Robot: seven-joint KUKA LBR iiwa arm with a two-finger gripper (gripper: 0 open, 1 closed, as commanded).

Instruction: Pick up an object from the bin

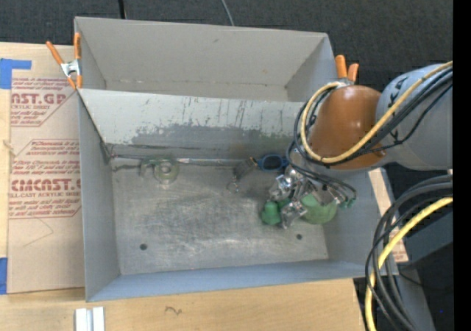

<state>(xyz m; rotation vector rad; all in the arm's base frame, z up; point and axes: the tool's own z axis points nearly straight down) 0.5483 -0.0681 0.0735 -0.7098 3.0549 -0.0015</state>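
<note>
Two green lumps (271, 212) | right of bin (147, 234) floor | under arm (353, 127)

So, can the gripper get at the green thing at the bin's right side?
Probably yes: the gripper sits right at the green thing, nothing else lies over it, though the bin's right wall is close.

Green lump (271, 212): small, rounded, dark green, on the bin (184, 248) floor in the right half, toward the near wall, at the left side of the gripper (289, 203); contact cannot be told. Second green piece (321, 211): paler, broader, just right of the gripper, near the right wall, upper edge hidden. Whether both form one thing cannot be told. Blue ring (271, 162): behind them, near the back slope.
</note>
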